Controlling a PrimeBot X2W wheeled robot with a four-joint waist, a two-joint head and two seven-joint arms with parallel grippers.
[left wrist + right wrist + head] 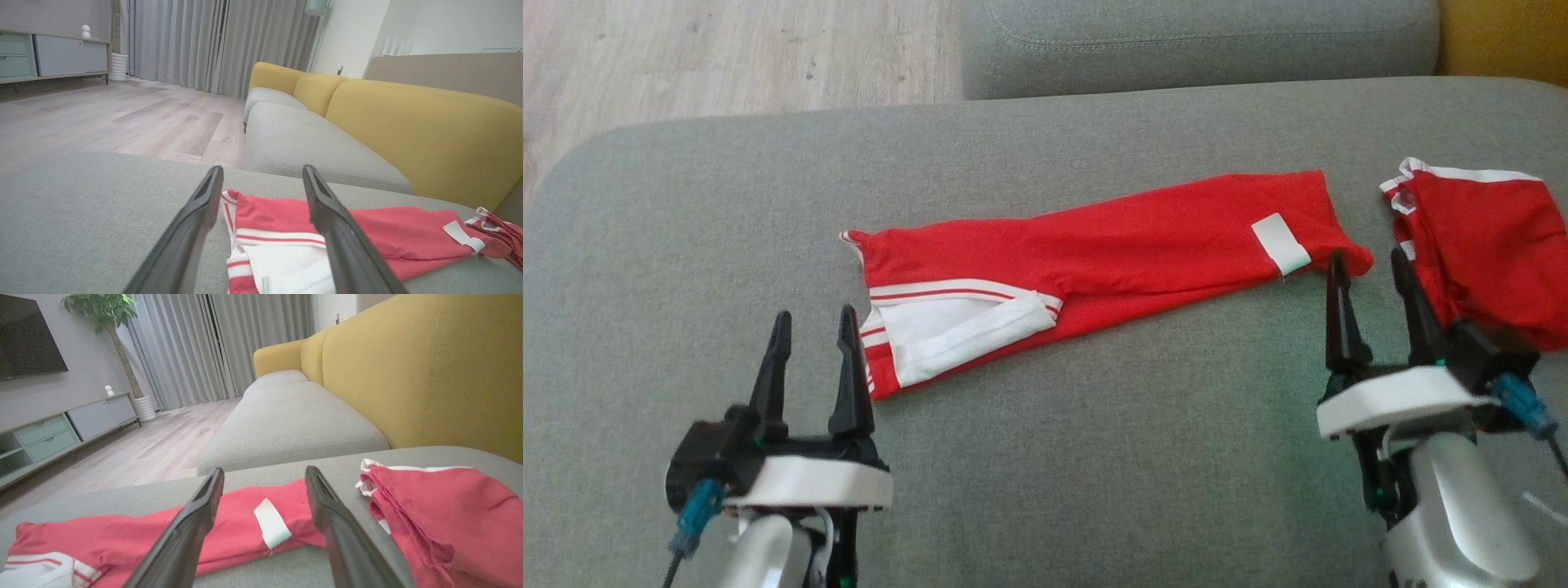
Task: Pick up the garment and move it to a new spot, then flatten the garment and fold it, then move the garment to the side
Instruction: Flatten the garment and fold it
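Note:
A red garment [1111,253] with white stripes lies folded into a long band across the grey cushion [1054,457], its white-trimmed end to the left and a white tag [1280,243] near its right end. The same garment [380,237] [122,539] lies beyond the fingers in both wrist views. My left gripper [815,320] hovers open just short of the striped end, nothing between its fingers. My right gripper [1368,263] stands open at the band's right tip, also holding nothing.
A second red garment [1486,245] with white trim lies bunched at the right, partly behind my right gripper. Another grey seat cushion [1201,41] lies beyond, with a yellow backrest [429,367] to the right. Wooden floor [727,57] runs past the cushion's far left edge.

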